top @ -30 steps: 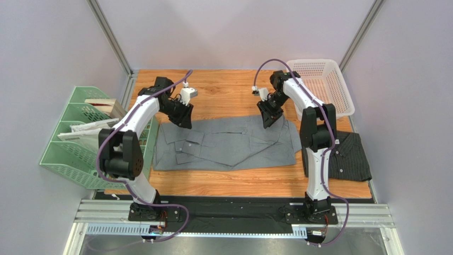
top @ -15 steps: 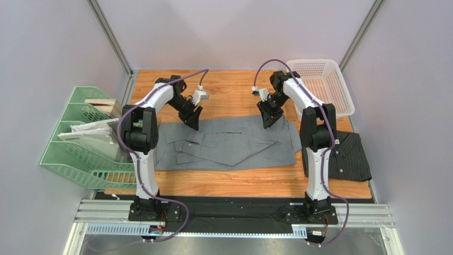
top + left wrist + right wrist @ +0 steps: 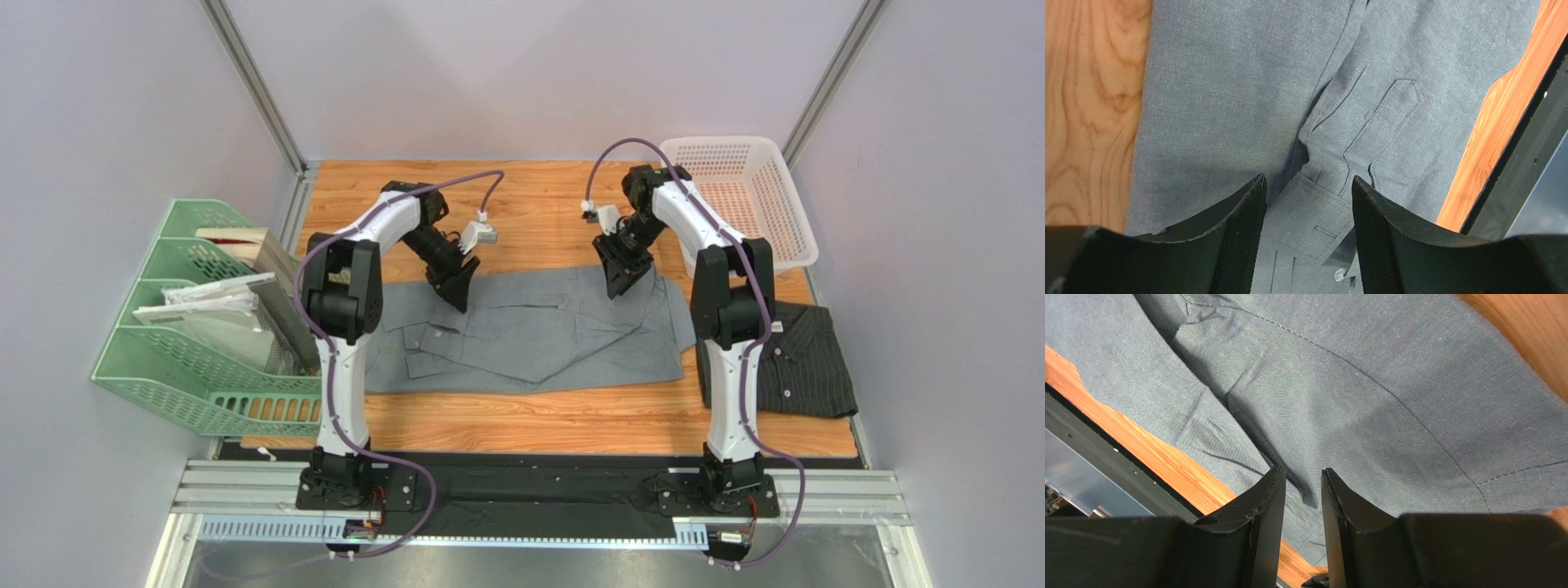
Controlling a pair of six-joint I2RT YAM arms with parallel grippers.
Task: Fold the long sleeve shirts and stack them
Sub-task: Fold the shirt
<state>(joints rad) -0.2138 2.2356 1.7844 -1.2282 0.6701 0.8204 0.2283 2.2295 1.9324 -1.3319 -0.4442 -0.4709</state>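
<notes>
Top external view: green file rack left, white basket far right, charcoal pinstriped shirt folded by the right arm, all apart from the grippers. Grey shirt lies spread mid-table. Left gripper hovers over it, fingers apart and empty. Right gripper is narrowly parted at its far edge; whether it pinches cloth, I cannot tell.

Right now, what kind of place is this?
Probably a robot lab cell: two arms bolted to a metal rail, plain walls on a frame, a grey shirt spread on a wooden table.

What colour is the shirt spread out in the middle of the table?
The shirt is plain grey. The left wrist view shows it best.
</notes>
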